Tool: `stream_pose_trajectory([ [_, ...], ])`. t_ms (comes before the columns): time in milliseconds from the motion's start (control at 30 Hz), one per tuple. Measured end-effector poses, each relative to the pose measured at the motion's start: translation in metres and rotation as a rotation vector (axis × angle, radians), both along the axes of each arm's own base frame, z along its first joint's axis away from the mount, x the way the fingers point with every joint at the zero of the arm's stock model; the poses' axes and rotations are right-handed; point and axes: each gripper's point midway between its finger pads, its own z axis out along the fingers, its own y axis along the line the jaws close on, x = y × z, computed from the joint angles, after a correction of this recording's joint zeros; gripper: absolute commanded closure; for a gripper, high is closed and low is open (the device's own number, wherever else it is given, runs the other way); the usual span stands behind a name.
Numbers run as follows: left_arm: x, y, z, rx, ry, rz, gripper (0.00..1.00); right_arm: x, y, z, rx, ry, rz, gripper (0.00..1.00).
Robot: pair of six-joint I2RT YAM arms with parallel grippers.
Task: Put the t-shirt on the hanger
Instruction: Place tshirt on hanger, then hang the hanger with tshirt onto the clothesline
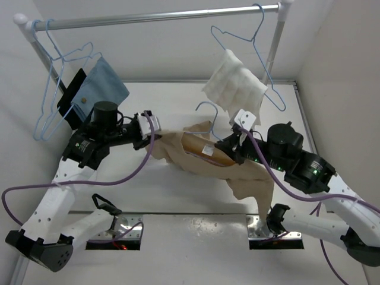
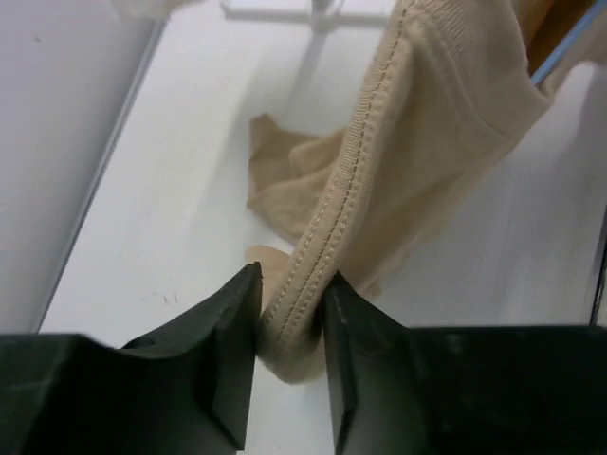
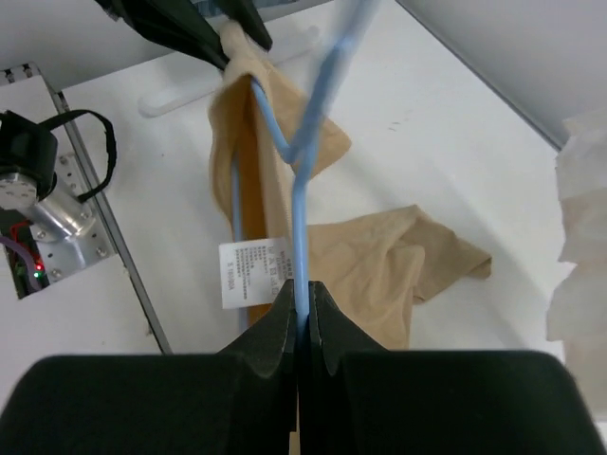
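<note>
**Left fingers [image 2: 223, 351] part open around the t-shirt [image 2: 427, 123] seam, right fingers [image 3: 270, 332] clenched on the hanger [image 3: 298, 227] wire**

The left pair is part open around the stitched, ribbed edge of the tan cloth. The right pair clamps the thin light-blue wire, which runs up inside the fabric beside the white label [image 3: 254, 270]. The t-shirt hangs stretched between the two arms above the bench [image 1: 178, 196], with one end trailing down. Likely trouble: a harder pull could slide the seam out of the part-open left fingers. The slim wire could also swivel in the right pinch, tilting the hanger so the cloth slips off.

The t-shirt [image 1: 249, 175] is tan, the hanger [image 3: 298, 218] light-blue, the label [image 3: 254, 273] white.
</note>
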Motion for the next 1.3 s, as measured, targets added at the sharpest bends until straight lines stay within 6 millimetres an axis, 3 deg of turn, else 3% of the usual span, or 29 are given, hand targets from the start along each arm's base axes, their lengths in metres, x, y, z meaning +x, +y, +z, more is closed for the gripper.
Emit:
stream_pose_trajectory([
  [100, -0.003, -0.005, 0.026, -0.067, -0.019, -0.018, 0.22, -0.002, -0.004, 0.019, 0.005, -0.018, -0.001, 1.00],
  [167, -0.005, -0.009, 0.039, -0.114, -0.019, -0.024, 0.12, 0.000, -0.006, 0.035, 0.014, -0.033, -0.013, 1.00],
  [200, -0.005, -0.010, 0.044, -0.137, -0.020, -0.013, 0.00, 0.002, -0.008, 0.046, 0.021, -0.045, -0.029, 1.00],
  [300, -0.001, -0.010, 0.066, -0.213, -0.054, 0.032, 0.00, 0.012, -0.009, 0.082, 0.046, -0.088, -0.074, 1.00],
  [433, 0.003, -0.001, 0.111, -0.320, -0.168, 0.119, 0.00, 0.030, -0.005, 0.120, 0.060, -0.130, -0.131, 1.00],
  [567, 0.000, 0.012, 0.145, -0.405, -0.235, 0.197, 0.00, 0.055, 0.000, 0.136, 0.051, -0.149, -0.224, 1.00],
  [733, -0.014, 0.026, 0.169, -0.477, -0.297, 0.245, 0.00, 0.085, 0.008, 0.142, -0.007, -0.188, -0.315, 1.00],
  [867, -0.019, 0.037, 0.161, -0.496, -0.319, 0.291, 0.00, 0.105, 0.017, 0.153, -0.075, -0.265, -0.343, 1.00],
  [1033, -0.030, 0.035, 0.121, -0.475, -0.240, 0.277, 0.00, 0.137, 0.014, 0.176, -0.016, -0.356, -0.496, 1.00],
  [1167, -0.020, 0.022, 0.102, -0.448, -0.162, 0.243, 0.00, 0.133, 0.008, 0.154, 0.038, -0.366, -0.505, 1.00],
  [1300, -0.003, 0.008, 0.116, -0.449, -0.135, 0.204, 0.00, 0.124, -0.003, 0.127, 0.054, -0.346, -0.521, 1.00],
])
